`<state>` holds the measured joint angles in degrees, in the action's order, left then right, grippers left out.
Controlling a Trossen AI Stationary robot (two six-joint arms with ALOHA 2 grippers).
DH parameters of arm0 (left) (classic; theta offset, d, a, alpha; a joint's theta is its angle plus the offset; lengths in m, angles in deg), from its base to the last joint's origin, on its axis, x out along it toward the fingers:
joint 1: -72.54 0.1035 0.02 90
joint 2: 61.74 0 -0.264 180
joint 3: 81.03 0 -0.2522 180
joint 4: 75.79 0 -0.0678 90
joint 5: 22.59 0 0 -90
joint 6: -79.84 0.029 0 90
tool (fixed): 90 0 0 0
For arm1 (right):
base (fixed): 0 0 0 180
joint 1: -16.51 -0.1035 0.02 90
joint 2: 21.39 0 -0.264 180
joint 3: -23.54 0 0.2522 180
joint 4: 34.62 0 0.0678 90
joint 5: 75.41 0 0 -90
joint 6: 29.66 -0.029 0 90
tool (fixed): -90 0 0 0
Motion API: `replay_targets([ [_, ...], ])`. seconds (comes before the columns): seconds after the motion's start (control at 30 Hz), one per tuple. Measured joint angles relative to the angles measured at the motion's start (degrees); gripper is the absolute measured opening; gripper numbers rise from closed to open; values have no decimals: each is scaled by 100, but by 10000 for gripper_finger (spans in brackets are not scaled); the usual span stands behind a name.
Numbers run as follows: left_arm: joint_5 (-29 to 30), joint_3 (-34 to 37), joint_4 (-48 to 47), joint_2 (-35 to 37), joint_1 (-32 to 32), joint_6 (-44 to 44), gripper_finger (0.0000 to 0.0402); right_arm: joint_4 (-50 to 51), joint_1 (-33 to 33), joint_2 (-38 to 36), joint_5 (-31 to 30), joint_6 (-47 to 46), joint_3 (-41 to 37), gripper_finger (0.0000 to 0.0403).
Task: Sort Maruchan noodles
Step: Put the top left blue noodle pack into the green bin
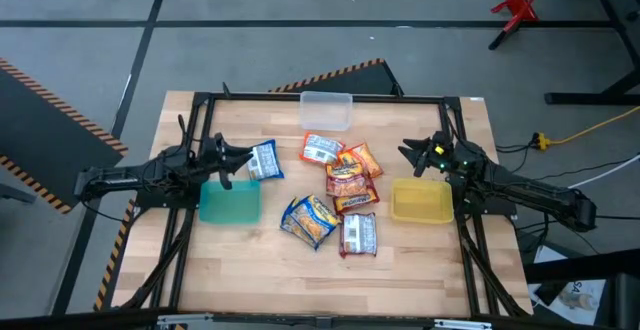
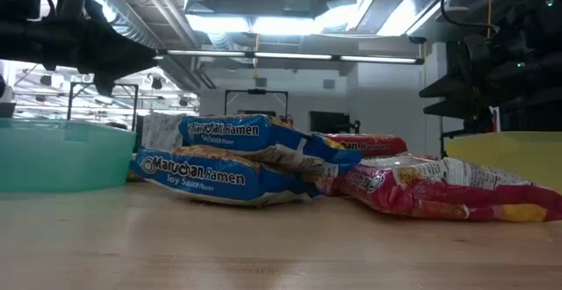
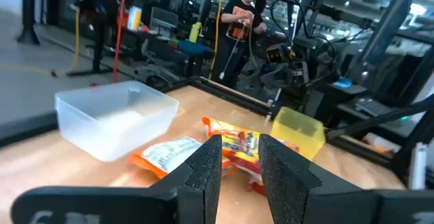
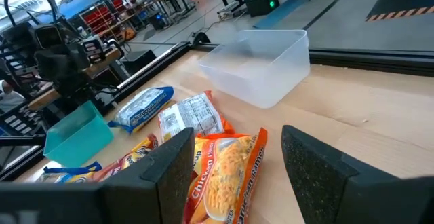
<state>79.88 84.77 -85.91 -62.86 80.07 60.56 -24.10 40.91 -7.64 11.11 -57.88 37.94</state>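
Low view confirms legible print: "Maruchan Ramen" and "Soy Sauce Flavor" on two stacked blue-and-yellow packets point(image 2: 230, 160). My left gripper point(image 1: 246, 160) hangs above the teal bin point(image 1: 229, 203), jaws slightly parted and empty; a blue-and-white packet point(image 1: 266, 160) lies just ahead of them. My right gripper point(image 1: 411, 153) stands with jaws half open beside the yellow bin point(image 1: 421, 201); an orange packet point(image 4: 227, 176) reading "Chicken" lies ahead between them.

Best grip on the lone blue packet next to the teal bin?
Come straight down with the left end effector and pinch the blue packet across its short width. It lies flat and alone beside the teal bin, with no packets stacked on it.
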Motion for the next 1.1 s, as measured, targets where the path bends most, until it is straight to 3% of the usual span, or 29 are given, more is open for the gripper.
replay_targets([
  [0.4, 322, 1, 114, 0, -1, -119, 92, -26, 0, 0, 356, -1, 0, 209],
  [0.67, 757, -179, 1244, 0, 0, -313, 99, -434, 0, -1, 456, -8, 0, 209],
  [0.83, 173, -725, 1415, -14, 0, -108, 124, -759, 0, -1, 259, 68, 2, 227],
  [0.97, -380, -1332, 1424, -278, 0, 341, 158, -847, 0, 1, 91, 148, 2, 270],
  [1.1, -562, -1934, 1413, -869, 0, 813, 193, -872, 0, 1, -5, 149, 4, 314],
])
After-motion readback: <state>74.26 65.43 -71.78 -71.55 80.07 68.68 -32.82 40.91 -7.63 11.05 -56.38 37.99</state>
